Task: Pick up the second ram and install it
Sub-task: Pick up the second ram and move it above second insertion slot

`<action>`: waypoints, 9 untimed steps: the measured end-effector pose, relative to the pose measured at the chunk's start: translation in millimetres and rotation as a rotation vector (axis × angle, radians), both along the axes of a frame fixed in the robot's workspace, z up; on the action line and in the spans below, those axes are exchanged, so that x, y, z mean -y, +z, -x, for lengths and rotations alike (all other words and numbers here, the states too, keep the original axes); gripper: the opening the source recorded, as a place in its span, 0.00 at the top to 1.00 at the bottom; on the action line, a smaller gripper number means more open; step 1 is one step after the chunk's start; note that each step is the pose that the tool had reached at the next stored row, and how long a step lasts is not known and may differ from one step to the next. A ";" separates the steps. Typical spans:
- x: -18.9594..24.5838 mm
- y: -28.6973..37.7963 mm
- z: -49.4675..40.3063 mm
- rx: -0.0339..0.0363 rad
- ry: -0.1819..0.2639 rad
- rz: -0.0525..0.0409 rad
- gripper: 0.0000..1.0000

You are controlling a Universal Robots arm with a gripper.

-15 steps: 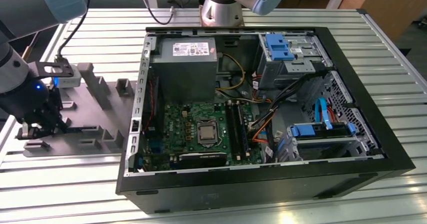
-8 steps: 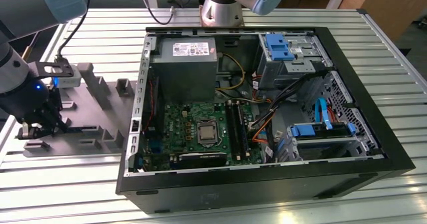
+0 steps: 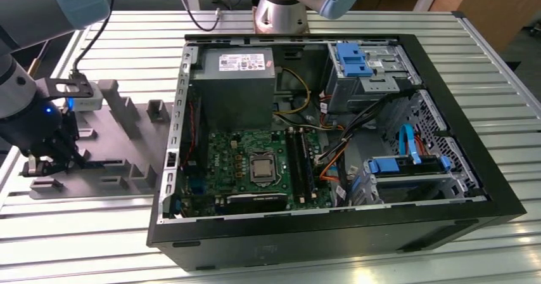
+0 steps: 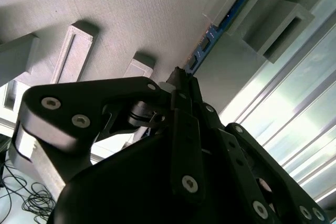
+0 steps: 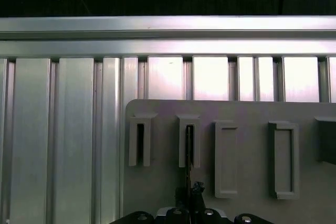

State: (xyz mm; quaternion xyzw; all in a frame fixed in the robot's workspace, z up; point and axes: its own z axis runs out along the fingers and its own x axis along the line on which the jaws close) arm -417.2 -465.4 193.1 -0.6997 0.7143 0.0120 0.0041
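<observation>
The gripper (image 3: 42,163) hangs low over the grey holder (image 3: 127,116) at the exterior view's left, on the slatted table (image 3: 85,233) beside the open case (image 3: 338,233). In the second wrist view its jaws stand narrow, the fingertips (image 4: 181,77) pinched on the near end of the ram (image 4: 203,50), a blue strip that runs away from them into a raised slot of the holder (image 4: 131,14). In the first wrist view the ram (image 5: 188,150) shows edge-on as a thin dark line, upright in one slot (image 5: 189,140) and reaching to the gripper (image 5: 191,195). The motherboard (image 3: 228,151) lies well apart, inside the case.
</observation>
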 end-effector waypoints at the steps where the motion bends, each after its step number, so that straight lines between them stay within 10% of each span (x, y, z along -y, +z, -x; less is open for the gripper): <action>1: 0.0 0.8 0.0 -0.0001 0.000 0.0001 0.86; 9: 0.0 10.6 0.0 -0.0002 0.000 0.0002 0.86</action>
